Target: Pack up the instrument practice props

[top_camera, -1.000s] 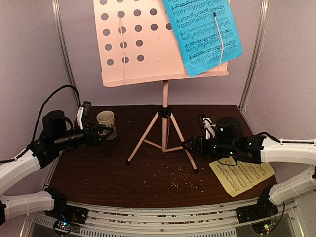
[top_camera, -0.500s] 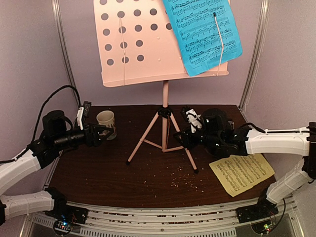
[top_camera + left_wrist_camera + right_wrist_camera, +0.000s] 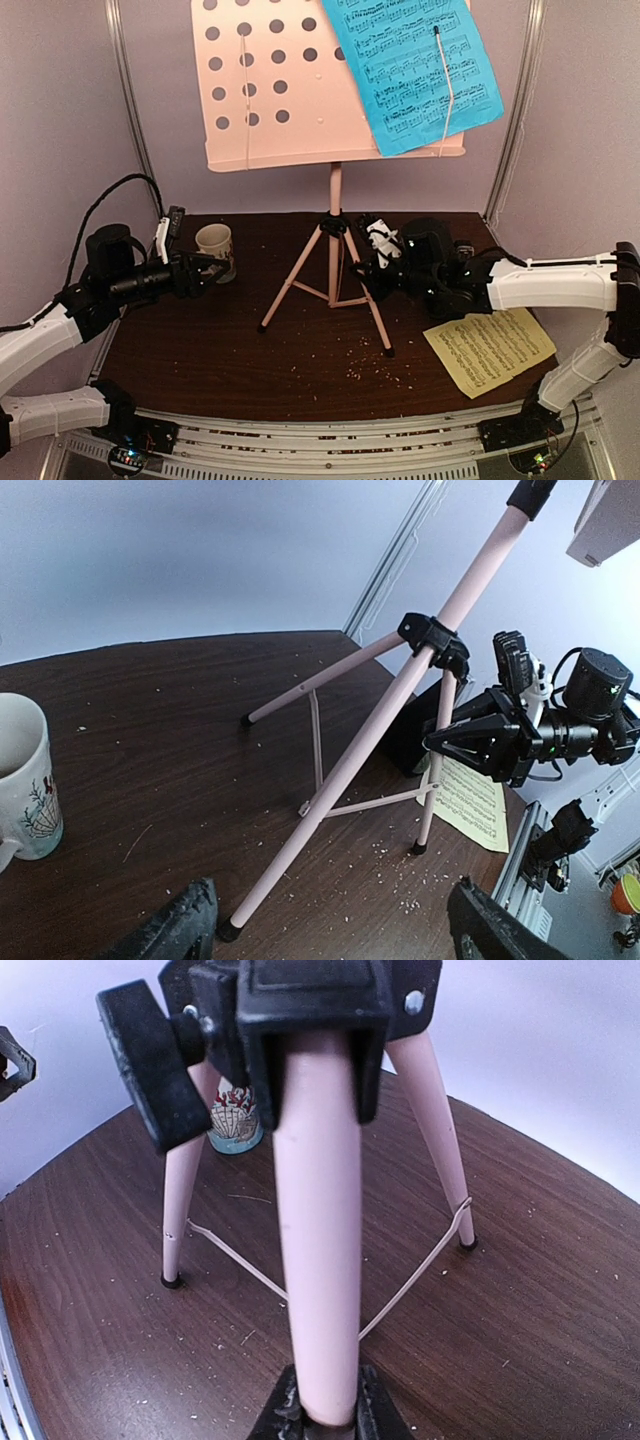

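Observation:
The pink perforated music stand stands mid-table on tripod legs, with a blue sheet-music page on the right side of its desk. My right gripper is shut on the stand's right front leg, which runs up between its fingers. A yellow sheet-music page lies flat on the table at the right, below the right arm. At the left my left gripper hangs open and holds nothing. It points toward the stand's left front leg, well short of it.
A beige mug stands at the back left, just beside the left gripper. Pale crumbs are scattered over the dark wooden table. Purple walls with metal posts close in the back and sides.
My right gripper has moved left to the stand's right front leg and closed on it. The stand has shifted slightly. The left arm has not moved.

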